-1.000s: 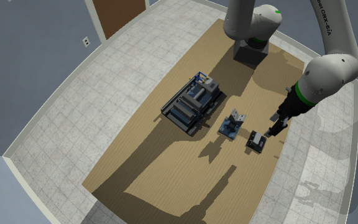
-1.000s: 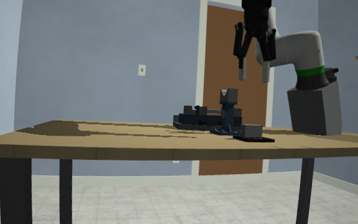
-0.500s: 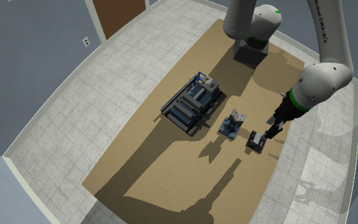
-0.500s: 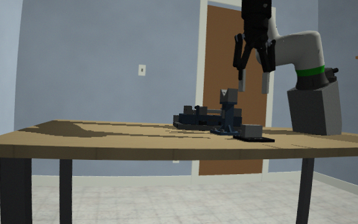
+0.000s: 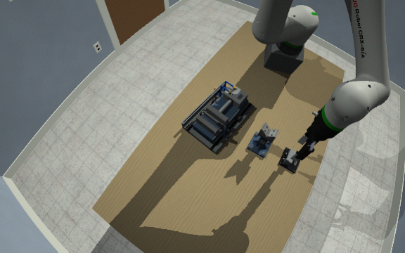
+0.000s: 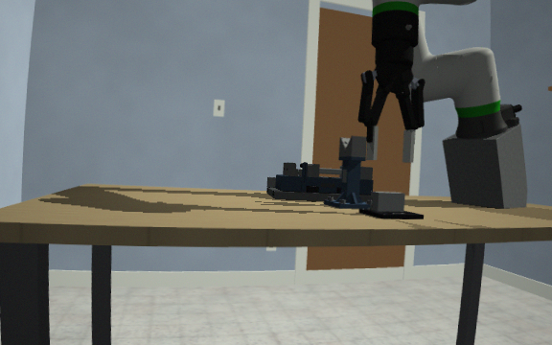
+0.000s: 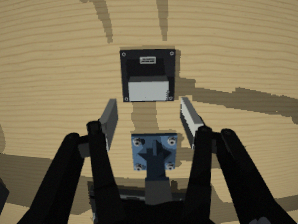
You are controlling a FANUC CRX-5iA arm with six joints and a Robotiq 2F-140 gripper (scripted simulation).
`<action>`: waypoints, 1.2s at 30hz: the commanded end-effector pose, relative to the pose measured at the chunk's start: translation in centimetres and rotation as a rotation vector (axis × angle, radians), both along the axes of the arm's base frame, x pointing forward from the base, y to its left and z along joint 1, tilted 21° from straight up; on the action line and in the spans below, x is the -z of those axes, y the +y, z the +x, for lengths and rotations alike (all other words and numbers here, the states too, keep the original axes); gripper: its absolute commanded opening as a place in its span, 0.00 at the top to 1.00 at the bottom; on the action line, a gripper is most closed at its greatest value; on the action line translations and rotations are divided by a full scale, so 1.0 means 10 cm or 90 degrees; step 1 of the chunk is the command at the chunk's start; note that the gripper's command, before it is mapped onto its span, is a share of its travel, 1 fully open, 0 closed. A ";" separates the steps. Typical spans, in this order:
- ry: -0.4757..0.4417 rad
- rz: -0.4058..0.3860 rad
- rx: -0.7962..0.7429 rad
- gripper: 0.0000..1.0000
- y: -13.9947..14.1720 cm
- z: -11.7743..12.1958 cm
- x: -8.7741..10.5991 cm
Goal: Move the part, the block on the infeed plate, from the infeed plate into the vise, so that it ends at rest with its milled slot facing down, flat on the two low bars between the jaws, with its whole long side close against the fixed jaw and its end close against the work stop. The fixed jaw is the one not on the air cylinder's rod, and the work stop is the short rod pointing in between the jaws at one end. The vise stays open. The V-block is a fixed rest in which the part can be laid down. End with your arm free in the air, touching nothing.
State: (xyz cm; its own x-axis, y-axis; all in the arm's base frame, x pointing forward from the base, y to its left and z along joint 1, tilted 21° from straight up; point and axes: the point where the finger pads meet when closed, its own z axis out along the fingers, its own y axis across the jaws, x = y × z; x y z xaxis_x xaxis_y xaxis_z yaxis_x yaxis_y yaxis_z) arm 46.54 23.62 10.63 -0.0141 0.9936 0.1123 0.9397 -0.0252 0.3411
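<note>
So far none of the transfer is done, judging by how things lie. The part (image 6: 387,201), a light grey block, rests on the dark infeed plate (image 6: 410,216) near the table (image 6: 161,225) edge on the robot's side, untouched. From the wrist view the block (image 7: 148,88) lies flat on the plate (image 7: 128,59), and whether its milled slot faces up cannot be told from these pictures.

The gripper (image 6: 391,144) hangs well above the part, pointing down, its fingers about half spread with nothing between them. In the wrist view the pads (image 7: 108,117) frame the table below, with the block ahead of them rather than directly between, so the tool seems not yet centred over the part. The top view puts the gripper (image 5: 302,152) just beside the plate (image 5: 285,164).

The V-block (image 5: 268,133) on its blue stand is bare, between the infeed plate and the vise (image 5: 216,117). The vise stands open, and nothing is visible between its jaws.

Everything is left: lining up over the block, descending and closing on it, probably laying it in the V-block to regrip if the slot must be turned down, then seating it on the low bars against the fixed jaw and work stop, and finally lifting the arm free.
</note>
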 end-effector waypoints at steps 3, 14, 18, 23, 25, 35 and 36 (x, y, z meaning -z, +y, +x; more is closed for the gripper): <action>0.000 0.000 0.000 0.49 0.02 0.04 0.11; 0.000 0.000 0.000 0.49 0.04 0.13 0.33; 0.000 0.000 0.000 0.49 0.05 0.14 0.37; 0.000 0.000 0.000 0.49 0.06 0.17 0.46; 0.000 0.000 0.000 0.49 0.06 0.18 0.49; 0.000 0.000 0.000 0.49 0.07 0.22 0.59; 0.000 0.000 0.000 0.49 0.07 0.23 0.61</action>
